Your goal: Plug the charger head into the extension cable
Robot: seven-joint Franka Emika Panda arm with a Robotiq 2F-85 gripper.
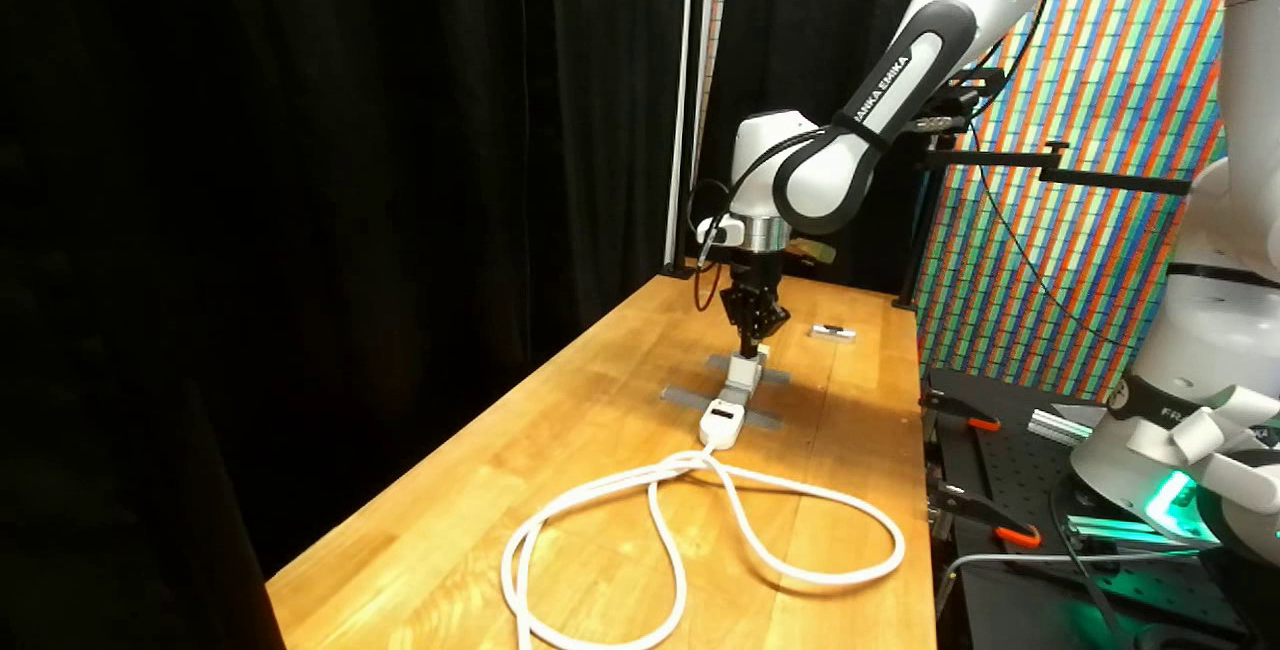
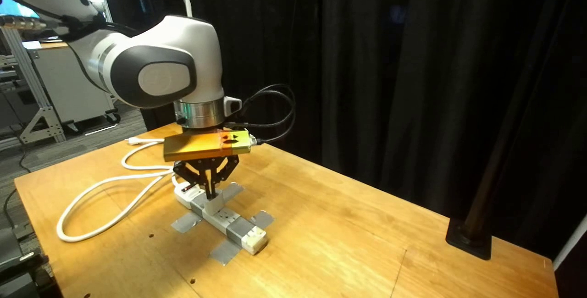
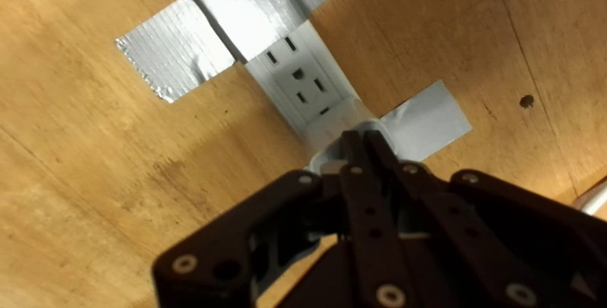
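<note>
In an exterior view, your cable (image 2: 71,239) loops near the left corner of the worktop (image 2: 330,238). Right of it, your gripper (image 2: 211,195) points down, fingers drawn narrow, over the top of the charger (image 2: 214,206); you cannot tell whether they touch. The charger stands on the socket (image 2: 225,218), near its cable end, well in from the far edge. A stand's foot (image 2: 468,242) sits near the right corner.
</note>
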